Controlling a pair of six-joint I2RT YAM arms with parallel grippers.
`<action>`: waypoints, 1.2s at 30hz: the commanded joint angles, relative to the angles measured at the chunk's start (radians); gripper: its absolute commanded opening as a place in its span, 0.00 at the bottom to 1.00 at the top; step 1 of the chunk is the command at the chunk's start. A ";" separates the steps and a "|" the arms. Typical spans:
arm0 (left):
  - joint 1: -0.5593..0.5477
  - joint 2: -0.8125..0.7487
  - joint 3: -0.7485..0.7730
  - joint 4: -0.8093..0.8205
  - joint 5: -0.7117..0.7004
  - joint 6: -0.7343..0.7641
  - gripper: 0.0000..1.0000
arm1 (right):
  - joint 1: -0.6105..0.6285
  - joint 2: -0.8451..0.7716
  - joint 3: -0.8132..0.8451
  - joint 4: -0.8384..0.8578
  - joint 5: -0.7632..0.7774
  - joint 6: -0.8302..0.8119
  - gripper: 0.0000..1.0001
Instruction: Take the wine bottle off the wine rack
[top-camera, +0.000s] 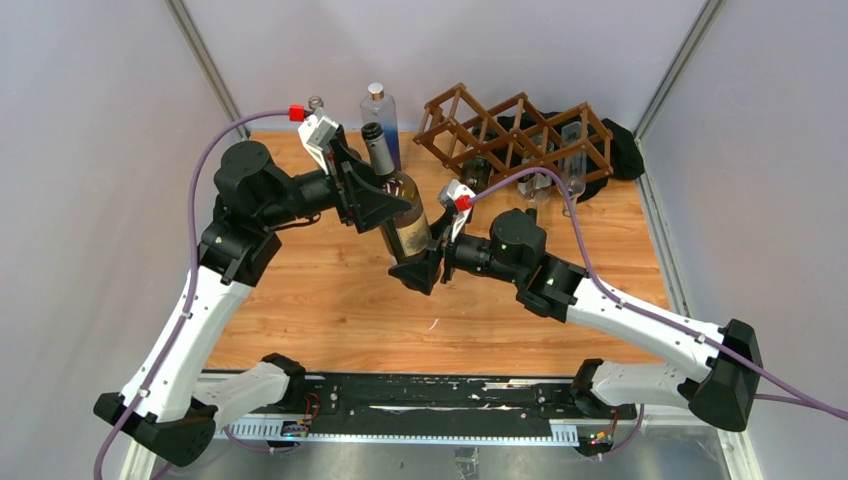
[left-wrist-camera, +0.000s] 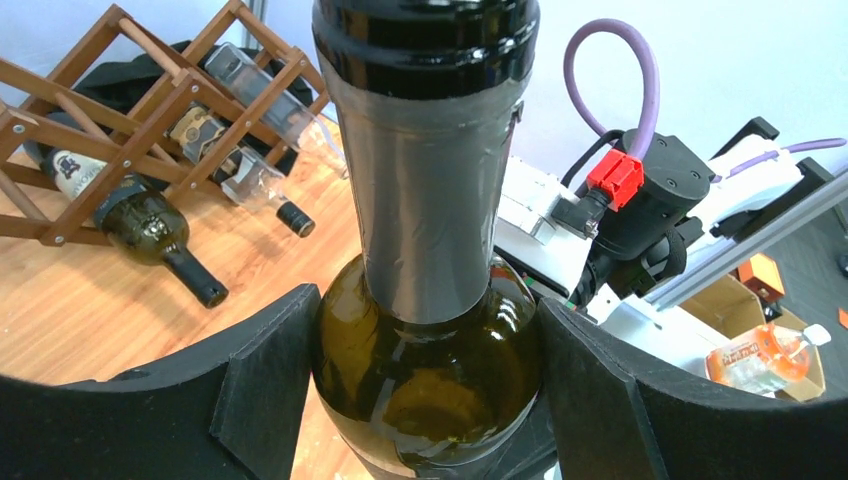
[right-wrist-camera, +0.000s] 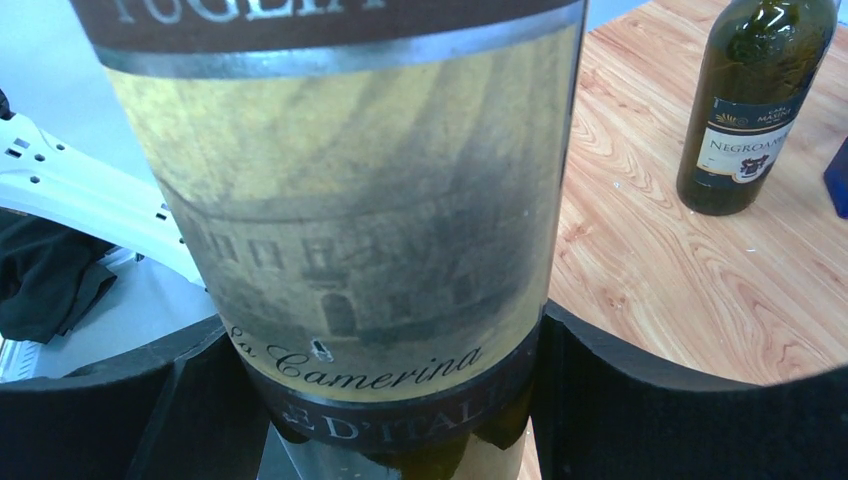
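Item: wine bottle, clear of the rack, roughly upright between both tools; left tool clamped at its shoulder, right tool clamped low on its label, likely sharing the weight.

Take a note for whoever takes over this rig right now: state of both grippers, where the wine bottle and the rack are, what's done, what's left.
Left gripper: shut on the shoulder of the dark green glass wine bottle with the tan label.
Right gripper: shut on the same bottle's lower body, at the label's bottom edge.
Bottle: out of the dark brown wooden lattice wine rack, between both arms over the wooden table. Cannot tell whether its base touches the table.
Done: bottle is off the rack.
Left: probably stand it on the table and release. Another dark green bottle lies in the rack.
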 joint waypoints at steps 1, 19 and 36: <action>0.026 -0.009 0.055 0.115 0.024 -0.036 0.71 | 0.022 -0.033 -0.018 -0.029 -0.011 -0.040 0.00; 0.030 -0.021 -0.019 0.118 0.052 -0.060 0.57 | 0.027 -0.029 -0.012 -0.046 -0.004 -0.035 0.00; 0.031 -0.024 -0.044 0.103 0.035 -0.016 0.00 | 0.028 -0.003 0.003 -0.040 0.019 -0.016 0.15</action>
